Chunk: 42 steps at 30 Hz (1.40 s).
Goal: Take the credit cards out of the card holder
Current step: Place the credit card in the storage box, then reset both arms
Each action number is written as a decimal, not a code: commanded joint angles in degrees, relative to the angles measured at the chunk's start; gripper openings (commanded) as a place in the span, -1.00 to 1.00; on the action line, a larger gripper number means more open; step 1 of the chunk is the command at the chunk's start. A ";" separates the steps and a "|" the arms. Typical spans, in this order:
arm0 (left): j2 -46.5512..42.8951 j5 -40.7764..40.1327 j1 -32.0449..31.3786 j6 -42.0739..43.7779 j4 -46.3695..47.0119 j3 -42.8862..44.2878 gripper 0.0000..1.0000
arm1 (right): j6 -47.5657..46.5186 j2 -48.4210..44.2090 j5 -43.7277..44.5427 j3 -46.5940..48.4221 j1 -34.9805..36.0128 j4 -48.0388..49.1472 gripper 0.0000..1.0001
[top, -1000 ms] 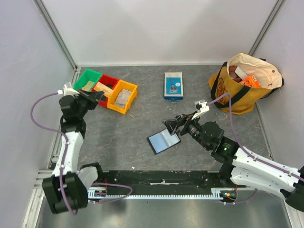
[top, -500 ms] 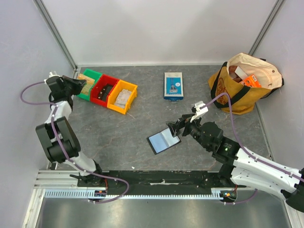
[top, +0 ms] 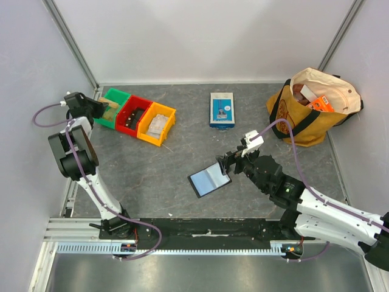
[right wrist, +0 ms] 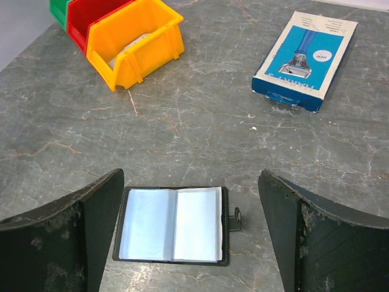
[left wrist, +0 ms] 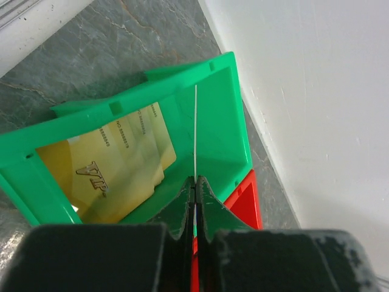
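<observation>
Left fingers [left wrist: 180, 210] pinch 1 credit card [left wrist: 196, 121] edge-on over green bin [left wrist: 236, 121]; we risk it tipping into the red bin [left wrist: 244, 198]. Right fingers [right wrist: 91, 225] wide apart above card holder [right wrist: 170, 225].

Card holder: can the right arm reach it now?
Probably yes. The right gripper is open close to the card holder, which lies unfolded on the table with nothing in between.

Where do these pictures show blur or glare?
Left wrist: the left gripper, pinching a thin white-edged card, is out of focus; the gold card in the green plastic bin shows glare. Right wrist: the right gripper has soft fingers; the open black card holder is sharp.
</observation>
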 commanded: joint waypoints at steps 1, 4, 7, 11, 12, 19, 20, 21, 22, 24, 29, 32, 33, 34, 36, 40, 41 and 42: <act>3.27 2.00 0.75 1.65 -3.73 4.41 -0.97 | -1.83 0.47 2.13 1.89 -0.44 0.12 0.96; 3.27 0.95 0.84 3.23 -5.76 4.50 -0.87 | -1.92 0.83 1.61 2.16 -0.45 0.03 0.96; 3.97 0.42 1.10 4.72 -7.95 5.55 -0.58 | -1.48 0.31 1.43 2.16 -0.45 -0.23 0.96; 5.82 0.24 1.46 5.69 -12.78 8.63 -0.24 | -0.95 -1.89 2.57 2.07 -0.45 -1.99 0.96; 5.91 0.16 1.46 6.13 -13.75 8.81 -0.18 | -0.87 -2.50 2.75 1.98 -0.45 -2.51 0.96; -0.76 -3.00 1.46 9.73 -19.55 5.48 0.02 | -0.17 -6.64 7.92 3.65 -0.45 -8.48 0.96; -2.16 -3.53 1.46 10.17 -20.69 4.77 0.04 | 0.19 -7.25 9.41 4.00 -0.45 -9.71 0.96; -3.83 -3.97 1.37 10.70 -21.31 3.72 0.05 | 0.54 -7.95 11.17 4.53 -0.45 -10.86 0.96; -5.50 -4.06 1.37 11.23 -21.93 2.76 0.06 | 1.32 -8.57 12.75 5.05 -0.45 -12.35 0.96; -10.93 -4.24 1.11 12.55 -23.77 0.12 0.07 | 2.12 -10.15 16.62 6.46 -0.45 -15.42 0.96; -26.40 -2.04 -2.05 18.34 -27.81 -7.17 0.08 | 3.53 -14.45 25.15 9.71 -0.45 -22.28 0.96; -38.78 -4.06 -6.88 22.82 -32.64 -11.39 0.10 | 4.76 -16.74 28.84 11.82 -0.45 -26.23 0.96; -42.48 -4.06 -8.11 23.97 -34.31 -12.36 0.11 | 5.11 -17.27 29.72 12.70 -0.45 -27.81 0.96; -46.95 -4.06 -9.43 24.85 -35.55 -13.50 0.13 | 5.37 -17.89 30.69 13.58 -0.45 -29.14 0.96; -55.57 -4.06 -11.63 27.22 -38.09 -15.52 0.55 | 5.99 -19.11 32.45 15.24 -0.45 -32.04 0.96; -72.88 -5.72 -12.52 31.09 -43.63 -17.99 0.65 | 5.38 -22.10 34.65 17.18 -0.36 -36.44 0.96; -76.58 -7.30 -13.13 31.79 -44.95 -18.26 0.66 | 4.85 -22.98 35.18 17.45 -0.45 -37.40 0.96; -80.45 -8.71 -13.74 32.32 -46.01 -18.43 0.67 | 4.50 -23.69 35.70 17.63 -0.45 -37.76 0.96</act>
